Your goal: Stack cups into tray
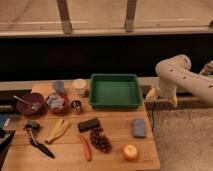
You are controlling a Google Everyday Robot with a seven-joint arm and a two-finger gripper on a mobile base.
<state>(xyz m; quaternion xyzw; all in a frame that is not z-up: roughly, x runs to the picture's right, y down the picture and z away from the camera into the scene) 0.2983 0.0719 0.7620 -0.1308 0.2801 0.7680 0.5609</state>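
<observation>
The green tray [114,93] sits empty at the back right of the wooden table. Left of it stand three cups: a cream-white cup [79,85] close to the tray's left side, a pale grey-blue cup [59,86] further left, and a small shiny metal cup [76,105] in front of them. My white arm [175,75] reaches in from the right. My gripper [161,96] hangs off the table's right edge, just right of the tray and far from the cups. It holds nothing that I can see.
Two dark-red bowls [31,104] [56,102] stand at the left. In front lie a banana [59,130], a dark block [88,124], grapes [100,141], a red-orange stick-shaped item [86,148], an orange [130,152], a blue sponge [139,128] and a black tool [37,142].
</observation>
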